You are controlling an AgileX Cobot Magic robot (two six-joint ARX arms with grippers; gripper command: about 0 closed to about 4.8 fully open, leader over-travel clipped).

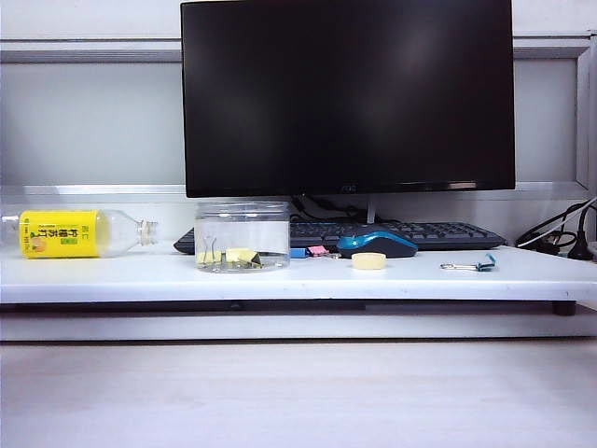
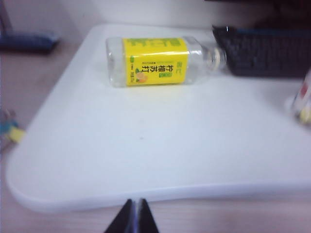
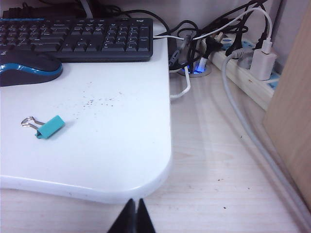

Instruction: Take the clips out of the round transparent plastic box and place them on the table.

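The round transparent plastic box [image 1: 242, 237] stands upright on the white table [image 1: 420, 273], left of centre, in front of the keyboard. Pale-yellow clips [image 1: 241, 256] with wire handles lie on its floor. A blurred sliver of the box [image 2: 303, 99] shows at the edge of the left wrist view. My left gripper [image 2: 135, 201] is shut and empty, hanging over the wooden surface just short of the table's front left edge. My right gripper [image 3: 134, 201] is shut and empty too, short of the table's front right corner. Neither arm shows in the exterior view.
A clear bottle with a yellow label [image 1: 70, 233] [image 2: 155, 61] lies on its side at the table's left. A black keyboard [image 1: 410, 232], a blue mouse [image 1: 376, 243], a cream disc [image 1: 368, 260], blue and pink clips [image 1: 310, 251] and a teal clip [image 3: 47, 126] are also there. Cables and a power strip [image 3: 248, 73] lie right.
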